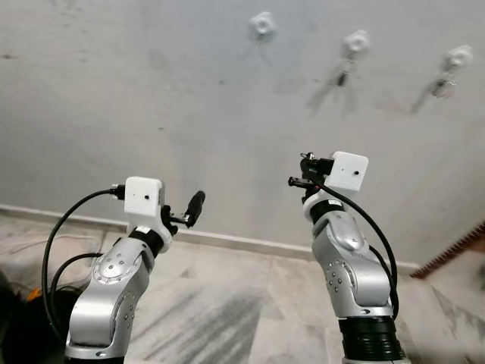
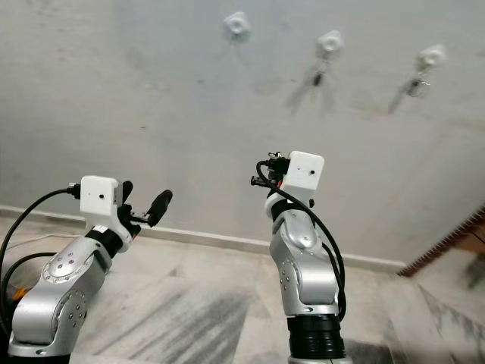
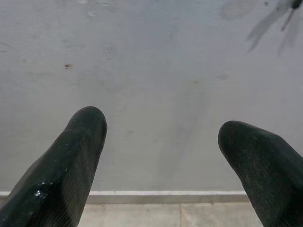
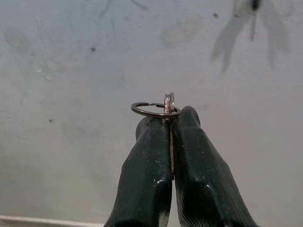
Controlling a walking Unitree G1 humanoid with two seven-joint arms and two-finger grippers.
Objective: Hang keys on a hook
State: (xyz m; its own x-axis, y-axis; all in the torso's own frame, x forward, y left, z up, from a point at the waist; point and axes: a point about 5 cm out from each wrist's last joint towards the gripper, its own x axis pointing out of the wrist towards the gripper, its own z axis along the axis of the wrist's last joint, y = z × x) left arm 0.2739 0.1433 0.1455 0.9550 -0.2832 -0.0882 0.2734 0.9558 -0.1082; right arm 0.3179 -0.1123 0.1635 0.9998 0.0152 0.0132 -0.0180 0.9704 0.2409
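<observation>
Keys (image 4: 169, 103) sit pinched between the fingers of your right hand (image 4: 171, 124), with the split ring (image 4: 155, 110) poking out flat past the fingertips, so that ring is what you must thread over a hook.

Working left to right: your left hand (image 3: 161, 137) is raised at about waist height toward the wall (image 1: 151, 91), fingers spread wide and grasping nothing; leave it there, out of the way. Your right hand is held higher and closer to the wall, forearm upright, wrist tipped forward, clenched tight on the keys.

High on the wall is a row of three white hooks. The left hook (image 1: 261, 25) looks bare, while the middle hook (image 1: 355, 42) and the right hook (image 1: 458, 57) each appear to carry something small and dark already. I would aim for the bare one.

You are well below the row, so raise the arm, bring the ring level with the hook's tip, and keep the ring's opening facing the prong. Only release once the ring has dropped behind the tip.
</observation>
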